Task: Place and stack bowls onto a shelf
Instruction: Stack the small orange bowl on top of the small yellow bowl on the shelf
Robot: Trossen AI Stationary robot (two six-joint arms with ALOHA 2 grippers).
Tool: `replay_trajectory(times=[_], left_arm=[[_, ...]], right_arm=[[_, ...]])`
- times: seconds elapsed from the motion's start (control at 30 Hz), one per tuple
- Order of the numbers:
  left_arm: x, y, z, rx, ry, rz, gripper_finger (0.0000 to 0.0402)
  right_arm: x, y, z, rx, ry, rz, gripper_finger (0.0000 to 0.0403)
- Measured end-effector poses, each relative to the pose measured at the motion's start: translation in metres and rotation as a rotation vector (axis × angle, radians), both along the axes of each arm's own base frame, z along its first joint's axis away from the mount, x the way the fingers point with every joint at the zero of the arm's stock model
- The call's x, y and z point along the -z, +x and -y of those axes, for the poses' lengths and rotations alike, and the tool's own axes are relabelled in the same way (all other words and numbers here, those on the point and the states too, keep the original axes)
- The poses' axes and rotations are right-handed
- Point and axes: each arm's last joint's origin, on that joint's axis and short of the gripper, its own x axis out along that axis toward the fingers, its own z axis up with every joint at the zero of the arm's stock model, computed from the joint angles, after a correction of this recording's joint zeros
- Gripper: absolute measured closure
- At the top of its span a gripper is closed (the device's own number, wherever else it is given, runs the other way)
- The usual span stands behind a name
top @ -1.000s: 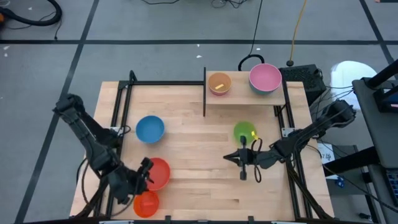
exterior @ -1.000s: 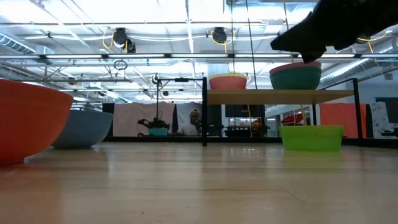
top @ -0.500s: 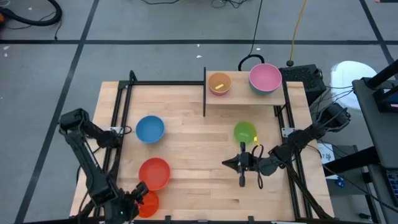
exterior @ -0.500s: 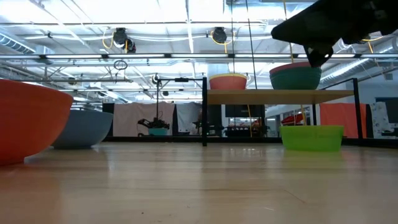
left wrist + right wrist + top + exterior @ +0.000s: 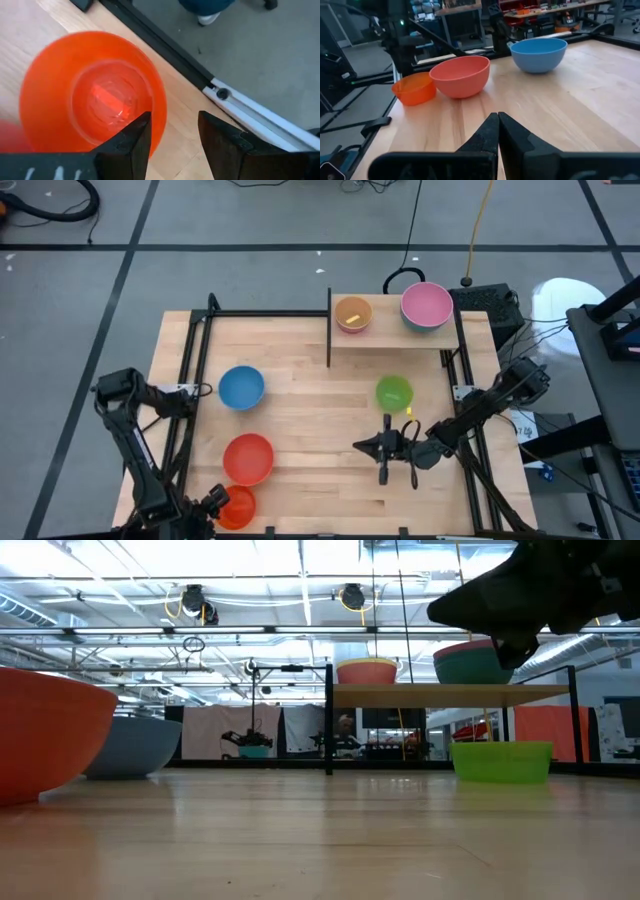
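At the bench's near-left corner the left gripper hangs with jaws open over the orange bowl, beside the red bowl, while the right gripper, jaws closed and empty, hovers near-right, with the shelf far right.

Bowls on the tabletop: we count four — blue bowl, red bowl, small orange bowl at the near left corner, lime green bowl.
Bowls on the shelf: we see four — yellow bowl in a salmon-pink bowl, pink bowl in a teal bowl.
Shelves: one.
Arms: two.
Grippers: we count two, left gripper and right gripper.
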Motion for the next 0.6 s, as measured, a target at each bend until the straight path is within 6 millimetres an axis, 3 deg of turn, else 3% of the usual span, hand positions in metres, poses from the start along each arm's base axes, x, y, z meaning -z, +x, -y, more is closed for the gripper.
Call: replay_trajectory(times=[0.3, 0.6], left_arm=[[0.032, 0.002, 0.005, -0.003, 0.152, 0.040, 0.0246], [0.033, 0.007, 0.003, 0.103, 0.198, 0.069, 0.0390]], right_arm=[[-0.001, 0.002, -0.003, -0.009, 0.001, 0.052, 0.0403], [-0.005, 0.005, -0.006, -0.014, -0.014, 0.060, 0.0403]])
